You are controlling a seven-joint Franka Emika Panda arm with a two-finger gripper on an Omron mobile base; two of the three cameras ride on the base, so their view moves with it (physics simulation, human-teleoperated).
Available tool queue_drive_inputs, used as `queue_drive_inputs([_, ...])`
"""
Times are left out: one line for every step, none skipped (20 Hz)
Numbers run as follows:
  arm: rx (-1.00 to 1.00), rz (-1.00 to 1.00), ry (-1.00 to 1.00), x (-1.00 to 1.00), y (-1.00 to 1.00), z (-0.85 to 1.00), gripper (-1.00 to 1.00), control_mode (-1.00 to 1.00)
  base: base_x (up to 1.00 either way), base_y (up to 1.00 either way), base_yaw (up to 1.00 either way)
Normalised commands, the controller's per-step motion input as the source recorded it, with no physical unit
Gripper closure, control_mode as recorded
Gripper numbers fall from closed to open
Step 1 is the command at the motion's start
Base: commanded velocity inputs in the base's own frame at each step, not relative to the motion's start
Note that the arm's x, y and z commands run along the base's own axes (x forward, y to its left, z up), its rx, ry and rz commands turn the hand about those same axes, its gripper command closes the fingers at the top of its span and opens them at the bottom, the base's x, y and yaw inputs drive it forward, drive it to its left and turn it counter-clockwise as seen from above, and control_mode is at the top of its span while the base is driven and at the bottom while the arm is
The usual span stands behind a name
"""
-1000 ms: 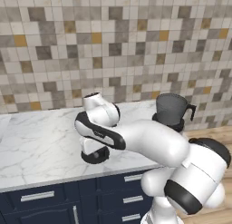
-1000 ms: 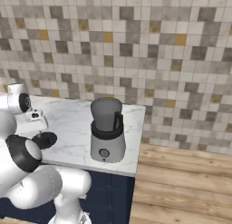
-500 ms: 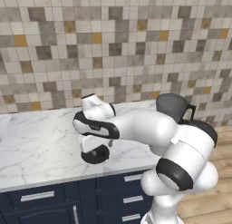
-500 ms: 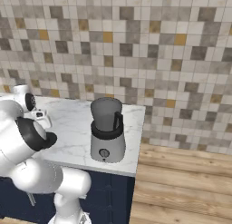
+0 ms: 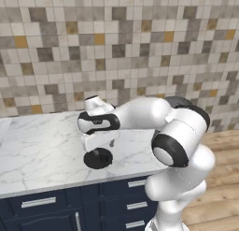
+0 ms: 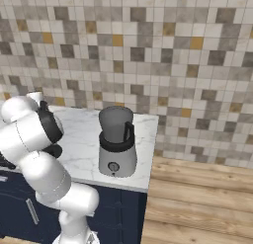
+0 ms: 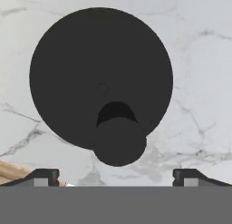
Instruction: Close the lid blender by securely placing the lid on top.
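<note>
The pincer (image 7: 116,175) points straight down over the marble bench (image 7: 199,60) with its two dark fingertips (image 7: 43,177) spread wide and nothing between them, a stance that reads as lining up for a grasp from above. The lid (image 7: 100,78) lies flat on the bench directly beneath, its raised knob (image 7: 118,139) nearest the gap between the tips but not touching either. From the left base view the lid (image 5: 98,158) sits near the bench's front edge, just under the white hand. The blender (image 6: 117,142) stands upright well apart at the bench's right end, its smoky jar open at the top, so the lid has to be carried across to it.
</note>
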Motion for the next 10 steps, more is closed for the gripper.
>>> queue_drive_inputs([0.00, 0.00, 0.02, 0.49, 0.00, -0.36, -1.00, -1.00, 0.00, 0.00, 0.00])
queue_drive_inputs([0.00, 0.00, 0.02, 0.47, 0.00, -0.34, -1.00, -1.00, 0.00, 0.00, 0.00])
queue_drive_inputs([0.00, 0.00, 0.01, 0.31, 0.00, -0.30, -1.00, -1.00, 0.00, 0.00, 0.00])
queue_drive_inputs([0.00, 0.00, 0.00, 0.21, 0.00, -0.29, -1.00, -1.00, 0.00, 0.00, 0.00])
queue_drive_inputs([0.00, 0.00, 0.00, 0.08, 0.10, -0.24, -1.00, -1.00, 0.00, 0.00, 0.00])
queue_drive_inputs([0.00, 0.00, 0.00, 0.01, 0.15, -0.19, -1.00, -1.00, 0.00, 0.00, 0.00])
queue_drive_inputs([0.00, 0.00, 0.00, 0.03, 0.18, -0.20, -1.00, -1.00, 0.00, 0.00, 0.00])
queue_drive_inputs([0.00, 0.00, 0.00, 0.00, 0.20, -0.19, -1.00, -1.00, 0.00, 0.00, 0.00])
queue_drive_inputs([0.00, 0.00, 0.00, 0.00, 0.19, -0.19, -1.00, -1.00, 0.00, 0.00, 0.00])
queue_drive_inputs([0.00, 0.00, 0.00, 0.00, 0.14, -0.09, -1.00, -1.00, 0.00, 0.00, 0.00])
